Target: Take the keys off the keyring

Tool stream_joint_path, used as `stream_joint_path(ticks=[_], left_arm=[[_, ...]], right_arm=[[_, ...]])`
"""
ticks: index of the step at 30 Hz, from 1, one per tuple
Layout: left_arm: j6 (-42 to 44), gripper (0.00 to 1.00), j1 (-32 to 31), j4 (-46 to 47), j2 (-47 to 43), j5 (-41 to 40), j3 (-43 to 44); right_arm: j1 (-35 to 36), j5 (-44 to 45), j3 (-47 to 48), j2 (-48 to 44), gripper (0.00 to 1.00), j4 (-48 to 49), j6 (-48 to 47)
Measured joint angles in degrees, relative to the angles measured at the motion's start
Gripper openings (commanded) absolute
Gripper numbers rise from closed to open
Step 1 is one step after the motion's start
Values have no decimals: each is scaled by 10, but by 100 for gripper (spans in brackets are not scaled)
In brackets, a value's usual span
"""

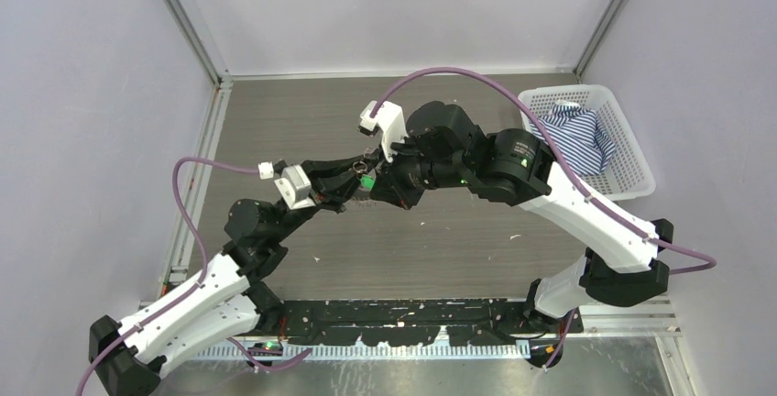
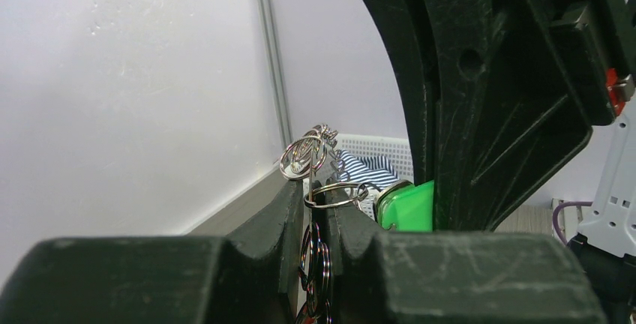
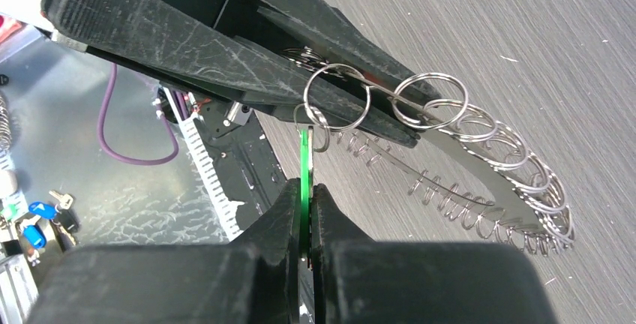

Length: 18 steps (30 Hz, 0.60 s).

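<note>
Both grippers meet in mid-air over the middle of the table. My left gripper (image 1: 355,172) (image 2: 321,196) is shut on the keyring (image 2: 335,193), a thin silvery wire with several small silvery rings (image 3: 517,166) strung along it and hanging past the fingertips. Just beside it, my right gripper (image 1: 374,181) (image 3: 304,189) is shut on the green-headed key (image 3: 304,155) (image 2: 409,208), seen edge-on between its pads. That key hangs from a small ring (image 3: 337,97) on the bundle. I can make out no plain silvery keys.
A white basket (image 1: 632,171) holding a striped cloth (image 1: 577,135) stands at the table's back right. Grey walls close in the left, back and right sides. Blue-headed keys (image 3: 34,223) lie beyond the table's near edge, by a purple cable (image 3: 131,155).
</note>
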Motion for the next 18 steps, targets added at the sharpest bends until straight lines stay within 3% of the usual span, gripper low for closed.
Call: stream_joint_path(ticks=[18], left_arm=[[4,0,0,-21,-14,65,5]], right_arm=[[10,8,13,2,1,-23,-21]])
